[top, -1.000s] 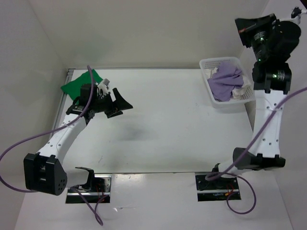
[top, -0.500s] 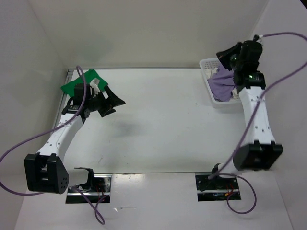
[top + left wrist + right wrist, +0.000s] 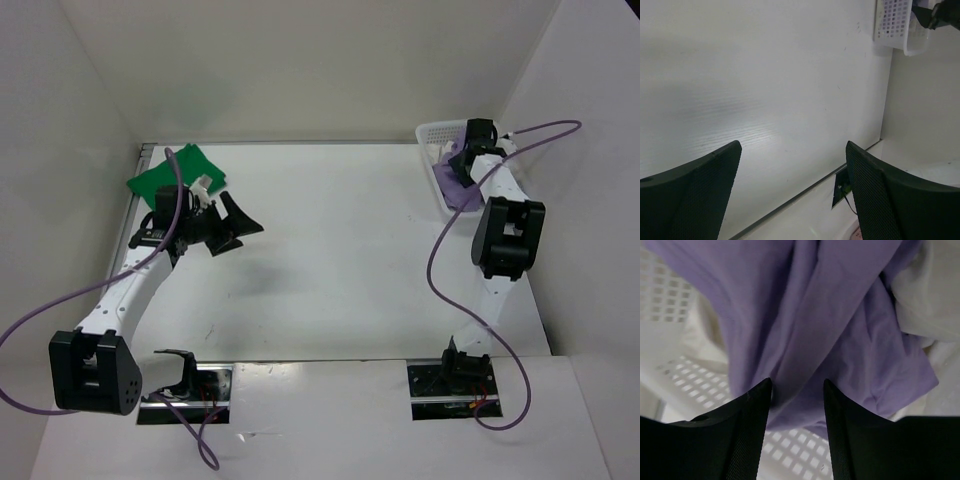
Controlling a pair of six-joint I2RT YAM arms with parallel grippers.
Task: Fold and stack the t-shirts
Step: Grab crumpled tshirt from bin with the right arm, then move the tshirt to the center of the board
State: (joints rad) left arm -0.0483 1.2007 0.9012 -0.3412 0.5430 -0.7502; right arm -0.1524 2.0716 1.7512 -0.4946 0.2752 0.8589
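Note:
The bright green t-shirt [image 3: 163,176] lies at the table's far left corner. My left gripper [image 3: 240,228] hovers just to its right over bare table, open and holding nothing [image 3: 792,150]. The light purple t-shirt [image 3: 805,315] lies crumpled in the white mesh basket [image 3: 436,134], with the white t-shirt [image 3: 935,300] bunched beside it. My right gripper [image 3: 462,158] is down in the basket. It [image 3: 796,390] stands open, with a fold of the purple fabric lying between its fingertips.
The basket stands at the table's far right corner against the side wall; in the left wrist view it [image 3: 895,25] shows at the top right. White walls close in the left, back and right. Purple cables loop off both arms.
My right arm has swung down from above the basket into it, and its jaws have gone from shut to open over the purple shirt. My left gripper drifted slightly.

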